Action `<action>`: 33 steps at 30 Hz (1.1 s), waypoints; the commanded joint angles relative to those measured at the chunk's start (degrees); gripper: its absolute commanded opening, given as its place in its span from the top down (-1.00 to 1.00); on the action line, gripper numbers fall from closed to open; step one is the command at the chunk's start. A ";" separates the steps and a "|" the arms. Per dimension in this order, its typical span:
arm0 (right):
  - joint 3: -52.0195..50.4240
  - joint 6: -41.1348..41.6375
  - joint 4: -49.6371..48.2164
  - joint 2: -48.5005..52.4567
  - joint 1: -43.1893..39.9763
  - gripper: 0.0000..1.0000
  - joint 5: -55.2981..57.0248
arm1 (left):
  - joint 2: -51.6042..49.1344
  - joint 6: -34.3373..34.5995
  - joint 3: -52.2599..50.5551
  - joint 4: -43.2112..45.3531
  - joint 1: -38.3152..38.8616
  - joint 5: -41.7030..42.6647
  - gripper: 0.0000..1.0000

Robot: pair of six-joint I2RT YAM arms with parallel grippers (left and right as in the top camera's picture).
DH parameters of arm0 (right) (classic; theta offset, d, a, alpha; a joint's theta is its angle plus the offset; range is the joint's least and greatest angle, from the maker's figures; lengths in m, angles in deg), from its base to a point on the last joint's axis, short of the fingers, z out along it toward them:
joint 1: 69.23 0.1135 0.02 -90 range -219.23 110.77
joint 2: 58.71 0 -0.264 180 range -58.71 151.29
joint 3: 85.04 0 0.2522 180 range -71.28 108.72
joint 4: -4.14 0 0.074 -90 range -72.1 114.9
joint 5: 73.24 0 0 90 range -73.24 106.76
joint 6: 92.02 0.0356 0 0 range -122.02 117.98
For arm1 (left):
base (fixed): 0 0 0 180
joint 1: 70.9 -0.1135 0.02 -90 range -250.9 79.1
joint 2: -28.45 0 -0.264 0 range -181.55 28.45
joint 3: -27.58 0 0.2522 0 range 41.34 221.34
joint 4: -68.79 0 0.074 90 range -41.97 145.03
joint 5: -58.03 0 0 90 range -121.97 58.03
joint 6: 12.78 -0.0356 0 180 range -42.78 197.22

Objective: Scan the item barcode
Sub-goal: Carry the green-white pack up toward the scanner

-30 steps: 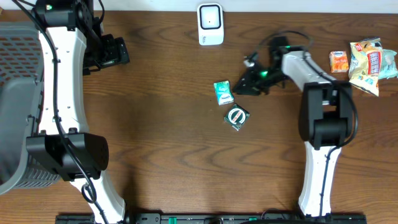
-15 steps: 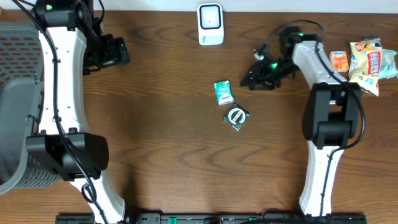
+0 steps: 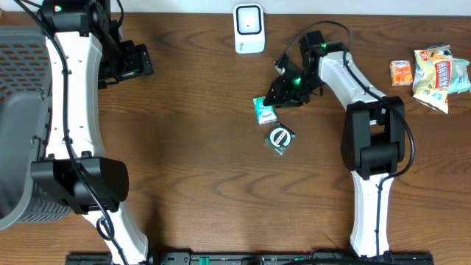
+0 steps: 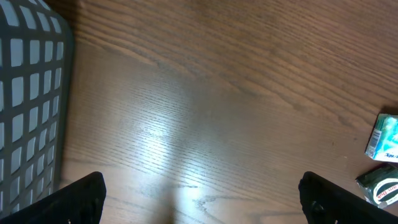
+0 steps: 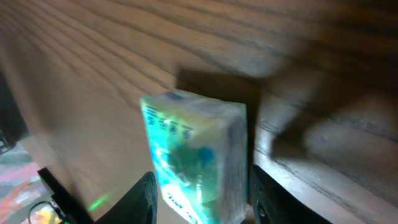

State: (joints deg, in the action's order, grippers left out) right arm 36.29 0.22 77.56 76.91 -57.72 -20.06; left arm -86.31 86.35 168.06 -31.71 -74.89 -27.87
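Note:
A small green packet (image 3: 263, 110) lies flat on the wooden table, below the white barcode scanner (image 3: 249, 28) at the back edge. My right gripper (image 3: 282, 91) is at the packet's right end. In the right wrist view its open jaws straddle the green packet (image 5: 193, 155), which rests on the wood between the fingers (image 5: 144, 198), with only narrow gaps. My left gripper (image 3: 137, 62) hangs open and empty at the far left. In the left wrist view the left gripper (image 4: 202, 200) is over bare wood, with the packet (image 4: 385, 138) at the right edge.
A square green-and-black packet (image 3: 280, 138) lies just in front of the green one. Snack bags (image 3: 440, 73) and a small orange pack (image 3: 401, 72) sit at the far right. A grey mesh basket (image 3: 18, 110) stands at the left edge.
My right gripper swung out to the right, then back left and down around the green packet, with its jaws wider than before. The left arm has not moved.

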 commanded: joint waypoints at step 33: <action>-1.40 -17.68 -8.96 0.00 -12.63 0.99 -52.72 | -0.33 -0.33 0.22 -0.20 -0.22 -0.50 -0.96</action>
State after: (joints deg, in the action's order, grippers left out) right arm 33.93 -15.56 70.07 77.32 -70.75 -69.98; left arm -86.31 86.35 168.06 -31.73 -74.89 -27.85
